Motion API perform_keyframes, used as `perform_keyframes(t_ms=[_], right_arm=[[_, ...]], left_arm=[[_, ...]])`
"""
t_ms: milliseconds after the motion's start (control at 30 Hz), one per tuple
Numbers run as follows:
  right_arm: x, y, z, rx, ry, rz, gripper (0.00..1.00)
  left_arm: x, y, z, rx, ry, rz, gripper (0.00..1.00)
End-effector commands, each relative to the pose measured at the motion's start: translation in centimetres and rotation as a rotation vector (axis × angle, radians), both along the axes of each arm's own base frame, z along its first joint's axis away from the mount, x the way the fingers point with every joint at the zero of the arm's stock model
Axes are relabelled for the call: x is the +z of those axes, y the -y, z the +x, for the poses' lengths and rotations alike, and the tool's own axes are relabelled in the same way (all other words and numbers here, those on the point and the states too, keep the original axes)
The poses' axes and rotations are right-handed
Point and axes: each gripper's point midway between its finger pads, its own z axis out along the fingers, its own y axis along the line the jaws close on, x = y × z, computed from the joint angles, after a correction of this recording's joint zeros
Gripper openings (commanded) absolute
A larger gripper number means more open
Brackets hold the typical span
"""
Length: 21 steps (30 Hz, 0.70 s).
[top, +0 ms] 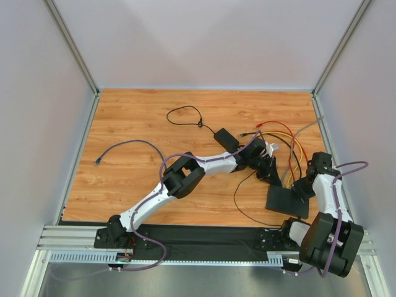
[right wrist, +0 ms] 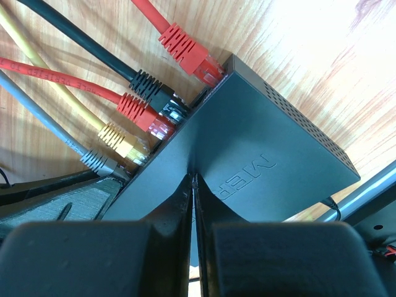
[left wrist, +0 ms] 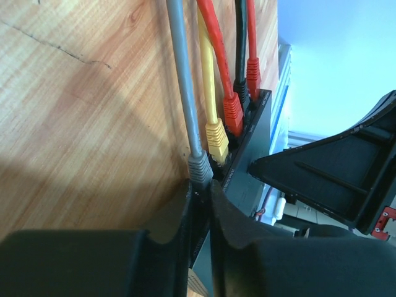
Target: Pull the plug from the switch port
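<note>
The switch (top: 288,201) is a flat black box at the right of the wooden table, with several cables plugged along one edge. In the left wrist view my left gripper (left wrist: 203,185) has its fingers shut on the grey plug (left wrist: 199,167), the end one in the row, which sits in its port on the switch (left wrist: 247,167). Beside it are a yellow plug (left wrist: 217,139), a red plug (left wrist: 232,114) and a black plug (left wrist: 242,93). My right gripper (right wrist: 193,179) is shut, its tips pressed onto the top of the switch (right wrist: 266,142). The grey plug (right wrist: 99,162) shows at the lower left there.
A black power adapter (top: 226,139) with its thin lead lies mid-table. A blue cable (top: 130,143) with a blue plug curves at the left. Red, yellow and grey cables (top: 291,145) arc away behind the switch. Walls enclose three sides.
</note>
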Motion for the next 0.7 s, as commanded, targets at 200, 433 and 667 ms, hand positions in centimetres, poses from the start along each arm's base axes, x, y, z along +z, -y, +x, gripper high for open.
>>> perform_keyframes(t_ms=[200, 433, 667], right_arm=[[0.5, 0.3, 1.0, 0.006, 0.036, -0.012, 0.04], [0.0, 0.4, 0.5, 0.012, 0.010, -0.017, 0.04], [-1.1, 0.3, 0.1, 0.003, -0.028, -0.003, 0.03]], left_arm=[[-2.3, -0.4, -0.8, -0.017, -0.017, 0.017, 0.00], [-1.6, -0.6, -0.2, 0.016, 0.019, -0.039, 0.00], [1.1, -1.1, 2.2, 0.088, 0.143, -0.121, 0.00]])
